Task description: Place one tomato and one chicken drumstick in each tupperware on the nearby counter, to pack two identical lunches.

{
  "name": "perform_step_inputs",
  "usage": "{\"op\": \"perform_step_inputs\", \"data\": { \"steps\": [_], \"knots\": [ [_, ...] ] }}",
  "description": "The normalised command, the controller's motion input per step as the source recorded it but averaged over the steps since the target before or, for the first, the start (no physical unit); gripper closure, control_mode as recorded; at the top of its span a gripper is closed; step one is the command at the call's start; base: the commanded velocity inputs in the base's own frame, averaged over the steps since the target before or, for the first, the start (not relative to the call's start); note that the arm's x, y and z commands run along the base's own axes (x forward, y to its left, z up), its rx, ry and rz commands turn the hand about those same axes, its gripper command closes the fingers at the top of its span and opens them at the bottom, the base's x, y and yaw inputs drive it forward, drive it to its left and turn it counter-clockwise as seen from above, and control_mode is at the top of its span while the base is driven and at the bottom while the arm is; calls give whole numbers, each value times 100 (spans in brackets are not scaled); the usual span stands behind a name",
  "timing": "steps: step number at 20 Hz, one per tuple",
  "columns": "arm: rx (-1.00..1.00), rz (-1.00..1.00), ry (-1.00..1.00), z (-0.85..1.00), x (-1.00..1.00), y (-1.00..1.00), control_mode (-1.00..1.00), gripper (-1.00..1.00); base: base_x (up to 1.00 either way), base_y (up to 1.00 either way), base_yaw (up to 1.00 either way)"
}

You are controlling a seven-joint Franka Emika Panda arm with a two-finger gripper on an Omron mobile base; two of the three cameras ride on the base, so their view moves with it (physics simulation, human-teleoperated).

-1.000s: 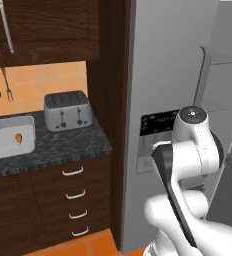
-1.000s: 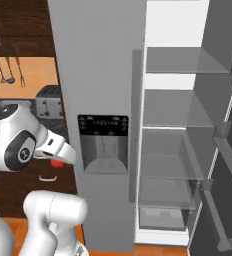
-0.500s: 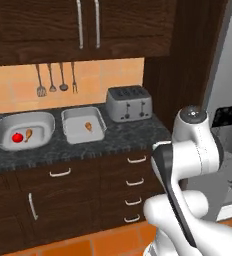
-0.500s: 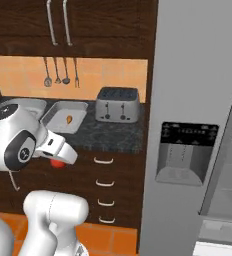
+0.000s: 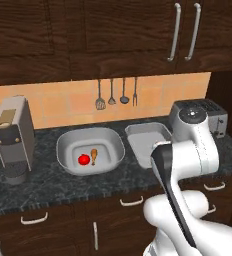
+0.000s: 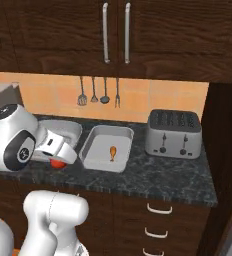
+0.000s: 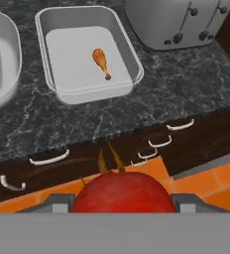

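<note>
- On the left of the counter (image 5: 43, 187) we saw a coffee machine (image 5: 13, 137), well apart from our work and no obstacle.
- The oval basin (image 5: 90, 150) already held a tomato (image 5: 83, 159) beside a drumstick (image 5: 94, 156); we judged that lunch packed and best left alone.
- The rectangular tray (image 6: 107, 148) lay just right of the basin and held only a drumstick (image 6: 112, 151); this was where we judged our load belonged.
- Our gripper (image 7: 121, 197) had its fingers pinching a red tomato (image 7: 121, 196), carried above and in front of the counter edge, over the drawers (image 7: 151, 144).
- To do it well, we reckoned we needed to stay above the worktop edge while reaching in, then lower over the bare tray floor beside the drumstick and release low, since a round tomato would roll.
- The toaster (image 6: 174, 133) stood near the tray's right rim, so we judged the approach from the front to be the roomier way.
</note>
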Motion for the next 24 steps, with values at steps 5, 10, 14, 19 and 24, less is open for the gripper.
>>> {"op": "perform_step_inputs", "data": {
  "steps": [5, 10, 14, 19, 24],
  "knots": [
    [0, 0, 0, 0, 0, 0, 100, 100, 91, 15, 0],
    [0, 4, 9, -45, 41, -36, -100, 100, 0, 0, 0],
    [9, 18, 0, -64, 88, -43, -100, 100, 0, 0, 0],
    [21, 14, 12, -40, 100, -34, -100, 100, 0, 0, 0],
    [10, 12, 23, -27, 100, -9, -100, 100, 0, 0, 0]
  ]
}}
